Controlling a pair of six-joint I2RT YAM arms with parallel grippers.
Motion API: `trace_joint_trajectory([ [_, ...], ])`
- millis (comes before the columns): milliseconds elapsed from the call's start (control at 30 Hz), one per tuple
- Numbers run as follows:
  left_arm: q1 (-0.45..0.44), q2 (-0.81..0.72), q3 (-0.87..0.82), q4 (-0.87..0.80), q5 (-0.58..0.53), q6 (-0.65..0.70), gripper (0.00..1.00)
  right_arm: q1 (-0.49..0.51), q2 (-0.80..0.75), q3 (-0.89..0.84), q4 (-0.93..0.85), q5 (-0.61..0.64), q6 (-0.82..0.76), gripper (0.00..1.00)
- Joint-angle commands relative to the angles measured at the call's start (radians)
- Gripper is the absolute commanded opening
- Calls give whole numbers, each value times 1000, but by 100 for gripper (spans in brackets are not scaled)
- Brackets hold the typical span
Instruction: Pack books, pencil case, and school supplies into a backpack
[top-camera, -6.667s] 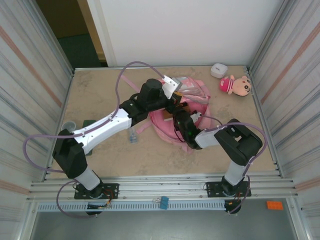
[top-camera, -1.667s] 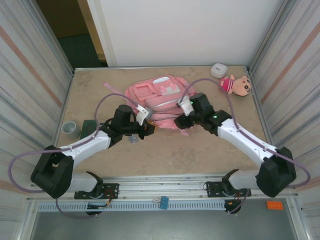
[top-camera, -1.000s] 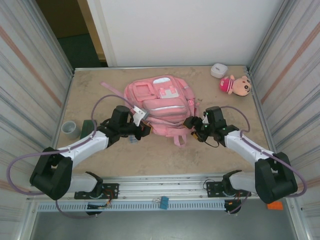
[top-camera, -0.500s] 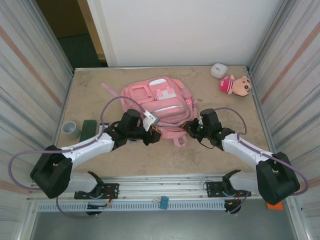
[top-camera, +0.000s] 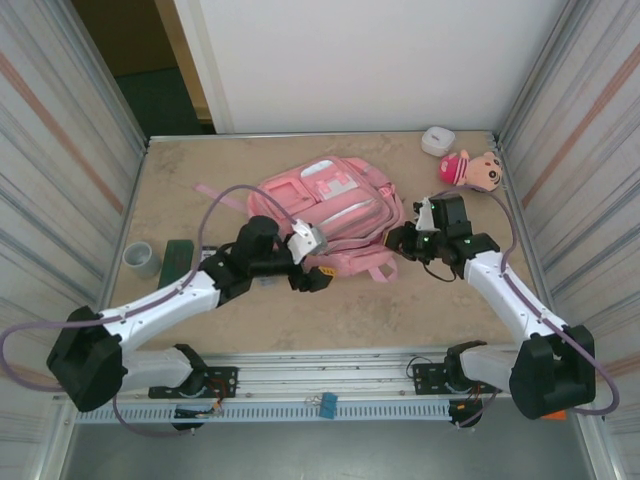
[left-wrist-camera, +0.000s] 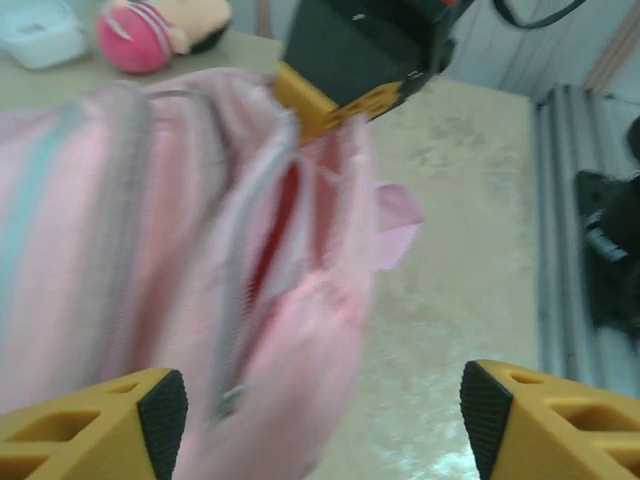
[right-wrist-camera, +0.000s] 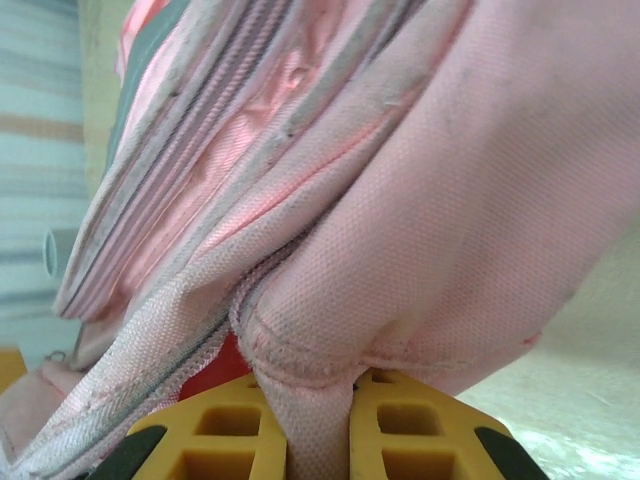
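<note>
Evidently opening is the step in hand: the left gripper (left-wrist-camera: 322, 415) stands spread at the near edge of the backpack (top-camera: 335, 205), lying mid-table, while the right gripper (right-wrist-camera: 318, 425) pinches its fabric hem. Next, I judge, the left must catch the opposite lip.

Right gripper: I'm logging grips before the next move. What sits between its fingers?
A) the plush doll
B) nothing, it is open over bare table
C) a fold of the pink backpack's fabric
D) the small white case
C: in the right wrist view a seamed fold of the backpack is pinched between the closed yellow fingers of the right gripper.
</note>
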Motion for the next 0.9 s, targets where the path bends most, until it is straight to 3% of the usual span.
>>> trace_joint_trajectory([
  [0,89,-20,-62,127,-31,142,79,-38,1,86,-89,-169,-232,0],
  [167,188,55,-65,155,80,269,89,-72,36,132,-96,-190,-280,0],
  [300,209,137,-60,175,185,364,91,-84,66,154,-99,-210,-285,0],
  [467,209,203,11,174,373,352,91,-90,84,169,-100,-206,-281,0],
  [633,208,169,8,177,504,319,90,-94,90,181,-102,-186,-279,0],
  [733,197,138,4,123,492,321,89,-103,96,189,-103,-192,-276,0],
  [867,154,157,-28,122,277,367,86,-104,98,199,-104,-205,-276,0],
])
